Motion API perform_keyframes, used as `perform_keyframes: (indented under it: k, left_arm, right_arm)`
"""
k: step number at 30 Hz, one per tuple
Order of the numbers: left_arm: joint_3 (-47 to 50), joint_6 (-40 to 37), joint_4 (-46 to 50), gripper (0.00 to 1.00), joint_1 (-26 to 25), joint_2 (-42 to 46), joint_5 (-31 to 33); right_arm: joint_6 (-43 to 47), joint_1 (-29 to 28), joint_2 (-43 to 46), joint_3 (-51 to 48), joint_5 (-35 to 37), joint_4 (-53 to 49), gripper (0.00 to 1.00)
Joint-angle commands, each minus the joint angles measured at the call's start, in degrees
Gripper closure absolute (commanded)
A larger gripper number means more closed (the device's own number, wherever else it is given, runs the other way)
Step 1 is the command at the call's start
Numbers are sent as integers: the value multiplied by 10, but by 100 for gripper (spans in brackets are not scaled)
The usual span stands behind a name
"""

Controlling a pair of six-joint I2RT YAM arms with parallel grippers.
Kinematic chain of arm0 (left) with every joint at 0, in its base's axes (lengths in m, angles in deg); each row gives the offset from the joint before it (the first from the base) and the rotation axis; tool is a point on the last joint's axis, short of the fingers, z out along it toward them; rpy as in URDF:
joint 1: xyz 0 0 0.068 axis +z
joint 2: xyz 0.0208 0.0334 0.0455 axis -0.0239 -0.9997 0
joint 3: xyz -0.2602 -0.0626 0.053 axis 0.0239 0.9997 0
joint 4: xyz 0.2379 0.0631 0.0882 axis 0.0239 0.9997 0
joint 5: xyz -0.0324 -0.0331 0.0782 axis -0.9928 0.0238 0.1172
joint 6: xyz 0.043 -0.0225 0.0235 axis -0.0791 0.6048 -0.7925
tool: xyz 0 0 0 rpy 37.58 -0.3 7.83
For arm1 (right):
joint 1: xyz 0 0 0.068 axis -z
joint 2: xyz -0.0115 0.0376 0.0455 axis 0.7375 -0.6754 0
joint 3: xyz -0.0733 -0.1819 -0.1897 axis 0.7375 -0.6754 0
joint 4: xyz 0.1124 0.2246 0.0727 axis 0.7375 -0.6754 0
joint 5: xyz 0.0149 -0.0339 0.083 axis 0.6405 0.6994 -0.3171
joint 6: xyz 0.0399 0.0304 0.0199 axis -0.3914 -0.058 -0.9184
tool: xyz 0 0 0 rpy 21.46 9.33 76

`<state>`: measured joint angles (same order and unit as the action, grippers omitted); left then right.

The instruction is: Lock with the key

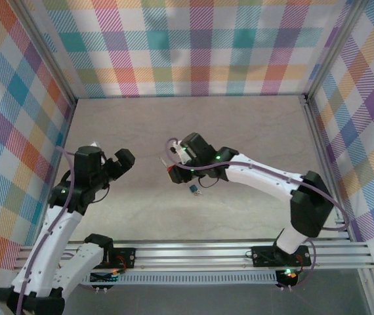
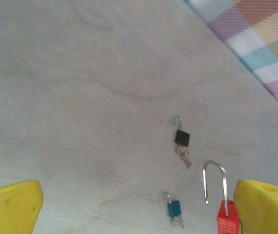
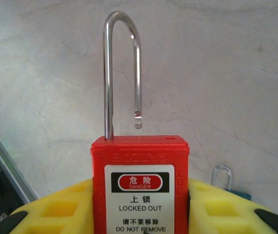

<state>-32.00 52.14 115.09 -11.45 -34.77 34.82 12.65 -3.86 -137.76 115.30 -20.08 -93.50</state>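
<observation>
My right gripper is shut on the body of a red padlock with a white "DANGER / LOCKED OUT" label. Its yellow fingers press both sides. The long silver shackle stands open, its free end above the hole in the body. This padlock also appears at the lower right of the left wrist view, beside a yellow finger. My left gripper hangs open and empty, left of the padlock. The key is hidden.
A small blue padlock and a small black padlock lie on the pale table, each with small keys at its base. The blue one lies just below the right gripper. Checked walls enclose the table.
</observation>
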Motion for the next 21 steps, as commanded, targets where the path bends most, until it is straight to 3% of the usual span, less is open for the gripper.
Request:
perform_keyframes:
  k: [1, 5, 21]
  left_arm:
    - [28, 64, -70, 0, 4, -17, -86]
    - [62, 126, -146, 0, -12, -45, -126]
    - [49, 179, -214, 0, -147, -174, -109]
  right_arm:
    - [28, 13, 44, -39, -54, 41, 100]
    - [26, 13, 77, -89, -93, 87, 100]
    - [13, 13, 76, -167, -99, 161, 100]
